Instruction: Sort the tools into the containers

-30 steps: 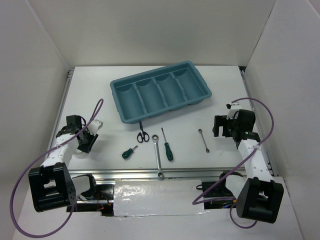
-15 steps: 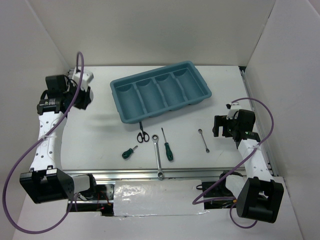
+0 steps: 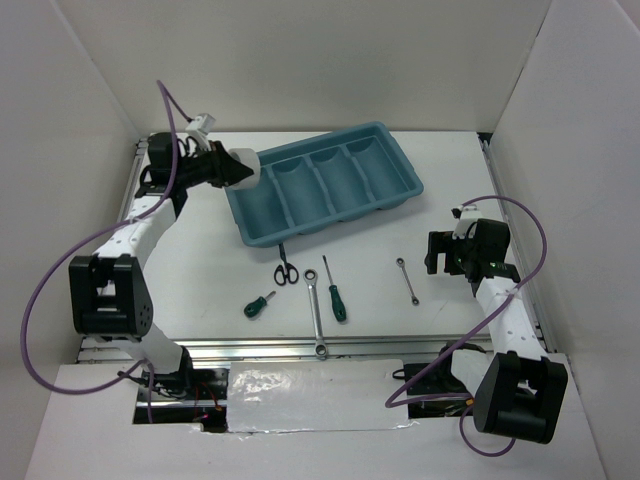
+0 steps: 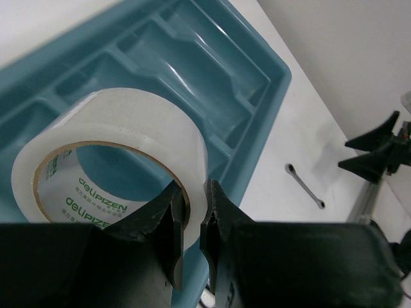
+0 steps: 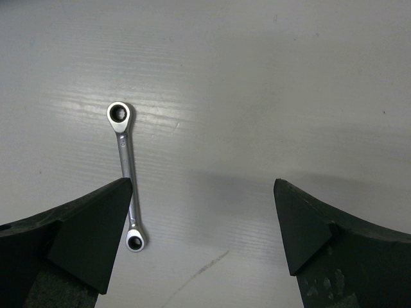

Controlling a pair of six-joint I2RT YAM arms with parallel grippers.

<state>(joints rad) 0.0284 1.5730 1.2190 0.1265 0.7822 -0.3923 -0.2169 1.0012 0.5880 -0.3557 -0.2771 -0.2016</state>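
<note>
My left gripper [image 3: 233, 170] is shut on the wall of a silver-grey tape roll [image 3: 245, 167] and holds it above the left end of the teal tray [image 3: 330, 225]. In the left wrist view the roll [image 4: 128, 122] hangs over the tray's compartments [image 4: 257, 83], pinched in my left gripper [image 4: 192, 192]. My right gripper [image 3: 440, 252] is open and empty above the table, just right of the short wrench [image 3: 407, 280]. The right wrist view shows that gripper [image 5: 202, 183] and the wrench [image 5: 126, 173] by its left finger. Scissors [image 3: 285, 268], long wrench [image 3: 316, 310], long screwdriver [image 3: 334, 290] and stubby screwdriver [image 3: 259, 305] lie in front of the tray.
White walls [image 3: 80, 90] close in the table on the left, back and right. A metal rail [image 3: 300, 345] runs along the near edge. Purple cables [image 3: 40, 290] loop off both arms.
My left arm has swung from the table's left side up and right to the tray's left end, carrying the tape roll. The right arm has not moved.
</note>
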